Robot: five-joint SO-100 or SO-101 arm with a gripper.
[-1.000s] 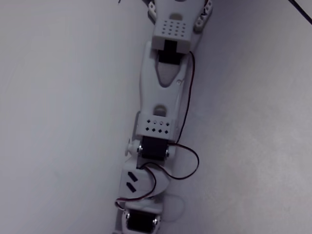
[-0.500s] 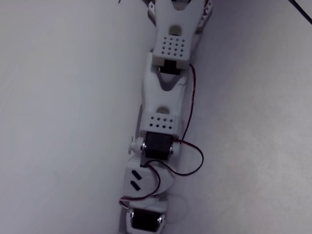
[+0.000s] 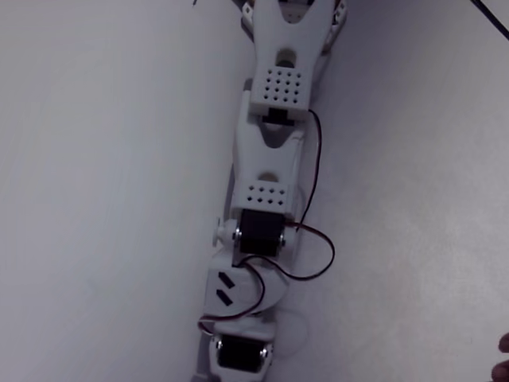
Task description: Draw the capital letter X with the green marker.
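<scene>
- The white plastic robot arm with black motor blocks (image 3: 266, 215) runs from the top middle of the fixed view down to the bottom middle.
- The gripper is not in the picture. It is cut off past the bottom edge, so I cannot tell if it is spread, pressed together or pinching something.
- The green marker does not show anywhere either. No drawn line shows on the counter.
- The pale grey counter (image 3: 103, 199) fills the rest of the picture and looks bare and flat.
- A thin dark red wire (image 3: 322, 255) loops out from the arm to the right, near the lower middle.
- A black cable (image 3: 491, 17) crosses the top right corner.
- A small dark thing (image 3: 503, 344) peeks in at the lower right edge. I cannot tell what it is.
- I think the arm is reaching low and far, maybe toward the drawing spot, but how far along the X is cannot be judged.
- To draw well, the arm should move slowly and keep the marker tip lightly and evenly on the counter for each slanted stroke.
- There is lots of open room on the left side and the right side.
- The loose red wire could snag if the arm swings fast to the right.
</scene>
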